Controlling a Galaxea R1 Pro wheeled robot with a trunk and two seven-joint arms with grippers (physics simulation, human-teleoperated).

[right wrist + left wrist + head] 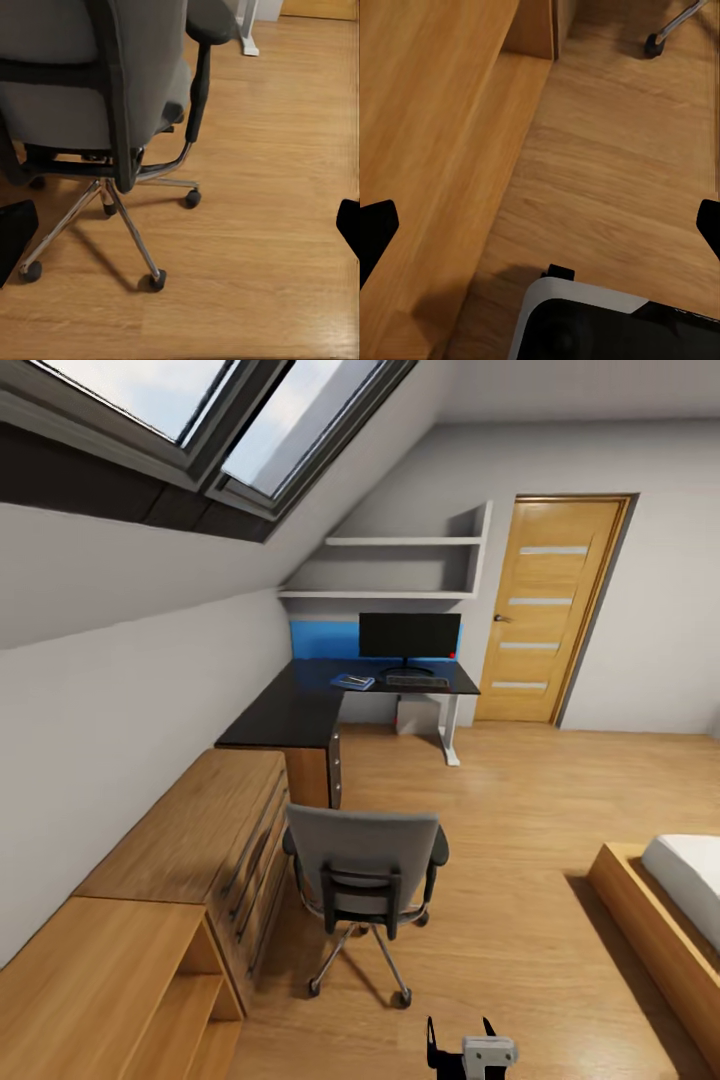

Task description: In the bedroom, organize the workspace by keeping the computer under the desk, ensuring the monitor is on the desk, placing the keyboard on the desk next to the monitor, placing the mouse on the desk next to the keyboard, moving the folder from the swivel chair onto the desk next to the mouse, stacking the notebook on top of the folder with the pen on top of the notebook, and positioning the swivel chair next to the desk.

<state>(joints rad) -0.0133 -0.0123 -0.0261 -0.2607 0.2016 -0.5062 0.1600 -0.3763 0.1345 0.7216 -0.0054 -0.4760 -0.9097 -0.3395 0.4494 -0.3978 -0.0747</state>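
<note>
Monitor (409, 635) and keyboard (416, 681) already on the tabletop (300, 710), swivel chair (365, 870) near its drawer end, not yet pushed in; both jaws wide apart, holding nothing.

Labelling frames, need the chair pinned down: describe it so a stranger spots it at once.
Start at the L-shaped black desk under the sloped wall. In front of its near end, beside the low wood cabinet, stands the swivel chair: grey back toward the camera, black armrests, chrome wheeled base.
</note>
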